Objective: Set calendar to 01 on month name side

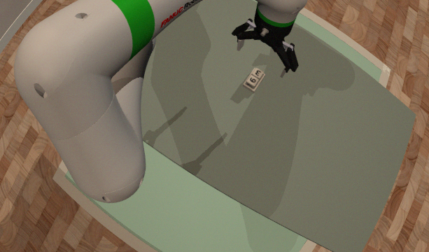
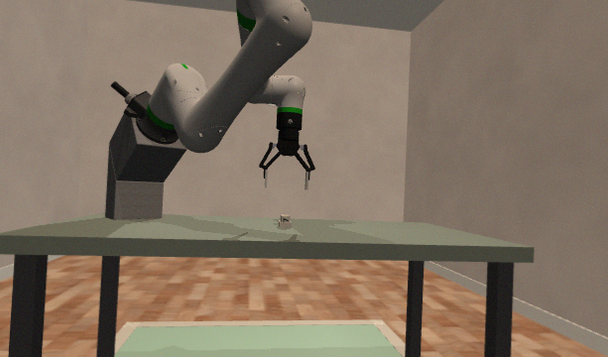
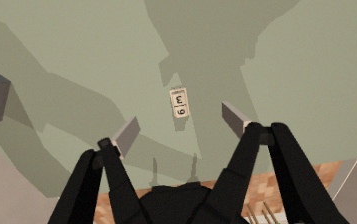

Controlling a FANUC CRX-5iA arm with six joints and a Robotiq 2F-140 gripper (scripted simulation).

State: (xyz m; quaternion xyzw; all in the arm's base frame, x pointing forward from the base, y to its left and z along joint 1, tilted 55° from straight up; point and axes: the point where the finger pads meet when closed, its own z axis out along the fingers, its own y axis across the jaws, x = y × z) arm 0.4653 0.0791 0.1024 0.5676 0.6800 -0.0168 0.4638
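From here I see the hand (image 1: 261,60) (image 2: 286,180) (image 3: 178,116) released, its fingers spread wide, hanging above the counter (image 1: 340,140) (image 2: 264,248) (image 3: 309,100) with nothing in its grip. Below it, apart from the fingers, the little tray (image 1: 248,88) (image 2: 285,225) (image 3: 178,89) sits on the counter, two cubes side by side in it, their tops showing a 6- or 9-like digit and a 3-like one.

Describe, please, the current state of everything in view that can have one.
Black two-finger gripper: wide open, holding nothing, above the table.
Small cream calendar tray: resting on the table.
Two cream number cubes: side by side in the tray, a 6-or-9 and a 3-like digit facing up; month's side unreadable.
Grey-green rectangular table: standing upright.
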